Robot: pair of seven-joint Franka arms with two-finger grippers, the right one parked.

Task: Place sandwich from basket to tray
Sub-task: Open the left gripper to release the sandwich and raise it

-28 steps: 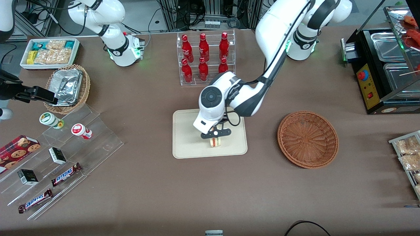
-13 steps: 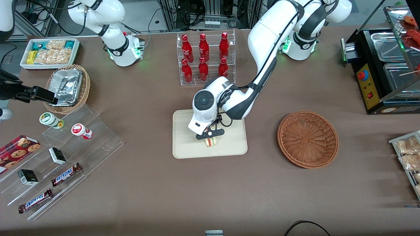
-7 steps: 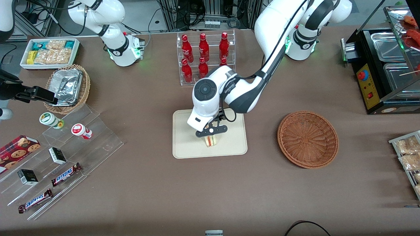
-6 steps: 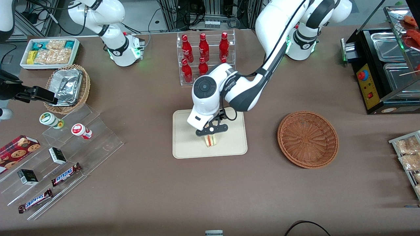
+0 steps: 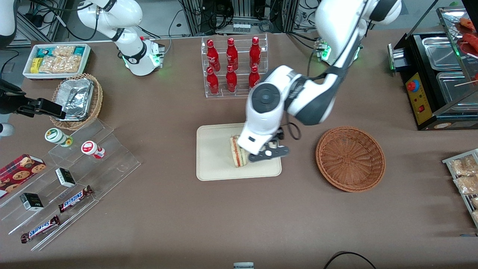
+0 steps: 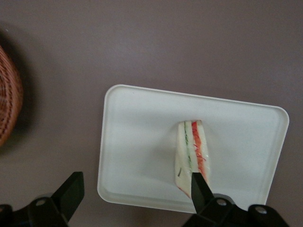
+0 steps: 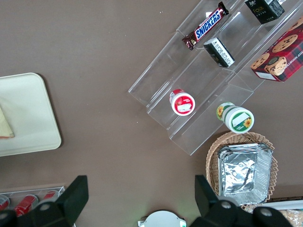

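Lying on the tray [image 5: 213, 157], the sandwich [image 5: 235, 151] rests with its red and green filling edge turned up, free of any grip. The hand [image 5: 269, 154] hangs above the tray's edge that faces the basket [image 5: 350, 158], fingers spread wide and holding nothing; in the wrist view one fingertip [image 6: 198, 188] shows just over the wedge's point, but nothing is clamped.

By its look the sandwich is light and soft, bread that would squash under a hard pinch, and the clear wrap probably makes its faces a little slick. If it had to be taken up again, a gentle squeeze across the two flat bread faces, near the thick middle of the wedge, seems the safest hold; the thin tip would likely crumple.

The basket sits on the table [image 5: 336, 231] toward the working arm's end, well apart from the tray, and nothing shows inside it. The tray carries only the sandwich. Judged from this layout, the placing looks done.
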